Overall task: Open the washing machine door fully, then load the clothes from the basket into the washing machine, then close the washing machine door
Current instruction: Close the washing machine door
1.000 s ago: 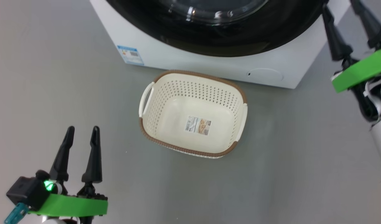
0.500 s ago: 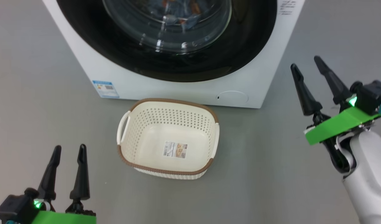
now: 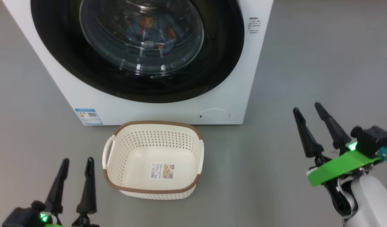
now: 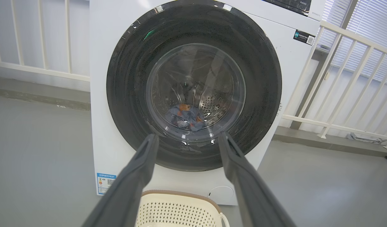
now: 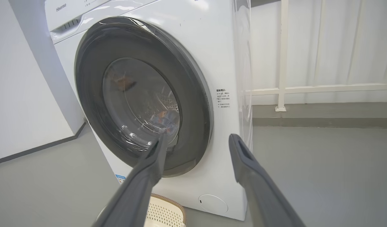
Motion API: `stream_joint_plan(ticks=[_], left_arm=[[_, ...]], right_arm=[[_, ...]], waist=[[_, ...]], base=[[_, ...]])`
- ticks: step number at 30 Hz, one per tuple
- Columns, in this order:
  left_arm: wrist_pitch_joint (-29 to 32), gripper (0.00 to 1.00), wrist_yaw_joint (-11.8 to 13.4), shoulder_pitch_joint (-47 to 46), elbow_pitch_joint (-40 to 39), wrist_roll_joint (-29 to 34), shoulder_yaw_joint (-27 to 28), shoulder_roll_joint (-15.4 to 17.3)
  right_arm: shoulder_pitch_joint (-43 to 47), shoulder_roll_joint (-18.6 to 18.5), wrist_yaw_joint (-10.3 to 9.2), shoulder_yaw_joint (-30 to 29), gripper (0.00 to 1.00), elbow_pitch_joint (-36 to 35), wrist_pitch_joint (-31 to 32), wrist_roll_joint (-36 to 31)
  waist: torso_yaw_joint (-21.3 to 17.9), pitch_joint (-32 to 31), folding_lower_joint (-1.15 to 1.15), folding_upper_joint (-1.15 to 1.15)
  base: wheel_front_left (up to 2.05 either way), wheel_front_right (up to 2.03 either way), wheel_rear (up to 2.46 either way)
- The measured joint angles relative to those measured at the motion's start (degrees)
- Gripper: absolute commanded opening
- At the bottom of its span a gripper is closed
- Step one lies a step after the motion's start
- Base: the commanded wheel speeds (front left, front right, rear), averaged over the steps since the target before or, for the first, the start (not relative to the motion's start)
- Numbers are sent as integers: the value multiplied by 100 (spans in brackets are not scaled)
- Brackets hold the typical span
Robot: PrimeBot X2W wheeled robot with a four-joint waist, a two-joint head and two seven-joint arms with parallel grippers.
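Behind the shut washing machine door (image 3: 218, 53), clothes (image 3: 152, 30) lie inside; basket (image 3: 155, 138) just before it, empty. Left gripper (image 3: 78, 160) and right gripper (image 3: 306, 107) wide, holding nothing. Looks done, so best just check the door sits flush.

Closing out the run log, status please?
Hands: left gripper open, right gripper open, both empty. Load: door shut, clothes inside. Empty basket in front; nothing blocking.

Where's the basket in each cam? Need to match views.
Head view: basket lower centre, on the floor before the washing machine.
Left wrist view: basket at bottom edge, centre, cropped.
Right wrist view: basket at bottom edge, left of centre, cropped.
Shared landmark: round white cap, up-right of the basket.
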Motion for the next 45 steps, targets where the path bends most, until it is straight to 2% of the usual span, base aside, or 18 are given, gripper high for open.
stream_joint_plan(ticks=[15,23,45], left_arm=[[0,100,1,159,-22,-3,-56,70],[0,100,1,159,-20,-2,-58,67],[0,100,1,159,14,1,-53,66]], right_arm=[[1126,310,0,-432,100,-434,5,-240],[1195,337,0,-673,100,-578,5,-378],[1279,376,0,-832,100,-648,5,-485]], waist=[[-136,-162,0,0],[-117,-146,0,0],[-80,-109,0,0]], base=[[0,0,0],[0,0,0],[0,0,0]])
